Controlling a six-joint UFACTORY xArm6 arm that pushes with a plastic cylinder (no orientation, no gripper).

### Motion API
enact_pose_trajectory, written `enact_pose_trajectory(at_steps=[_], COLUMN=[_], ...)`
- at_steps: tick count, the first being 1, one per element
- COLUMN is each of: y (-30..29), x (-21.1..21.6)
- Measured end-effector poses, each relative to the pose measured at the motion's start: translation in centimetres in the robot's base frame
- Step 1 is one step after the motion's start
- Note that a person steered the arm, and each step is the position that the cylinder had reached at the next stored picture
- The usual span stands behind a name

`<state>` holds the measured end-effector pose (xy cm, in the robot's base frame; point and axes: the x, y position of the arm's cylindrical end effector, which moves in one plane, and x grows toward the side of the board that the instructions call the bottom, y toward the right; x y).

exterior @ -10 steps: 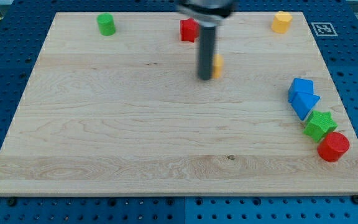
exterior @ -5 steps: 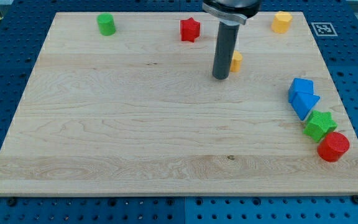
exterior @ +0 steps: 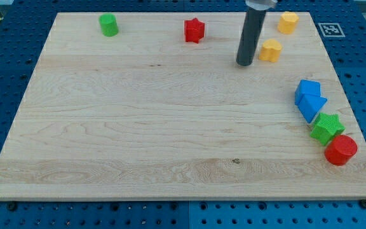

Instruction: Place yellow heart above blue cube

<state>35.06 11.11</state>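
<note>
The yellow heart (exterior: 271, 50) lies near the view's top right, on the wooden board (exterior: 138, 127). My tip (exterior: 244, 63) stands just left of the heart, a small gap apart. The blue cube (exterior: 307, 90) sits at the right side, below and right of the heart, touching a blue triangular block (exterior: 312, 105) beneath it.
A yellow hexagonal block (exterior: 288, 21) sits at the top right, above the heart. A red star (exterior: 194, 30) and a green cylinder (exterior: 108, 25) lie along the top. A green star (exterior: 326, 128) and a red cylinder (exterior: 340, 150) sit below the blue blocks.
My tip has moved right and slightly up, pushing the yellow heart to the right toward the board's right side. The other blocks have not moved.
</note>
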Motion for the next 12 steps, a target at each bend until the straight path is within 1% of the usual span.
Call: enact_pose_trajectory(at_steps=[1,2,3,4,5,6,7,9,10,11,12], y=[0.4,4.0,7.4,9.5,9.2,9.6,13.2,13.0,12.9,12.9,12.7], x=[-2.6,-4.0,-3.1,0.1,-0.2,-3.6,-4.0,1.5,2.6,2.3,0.3])
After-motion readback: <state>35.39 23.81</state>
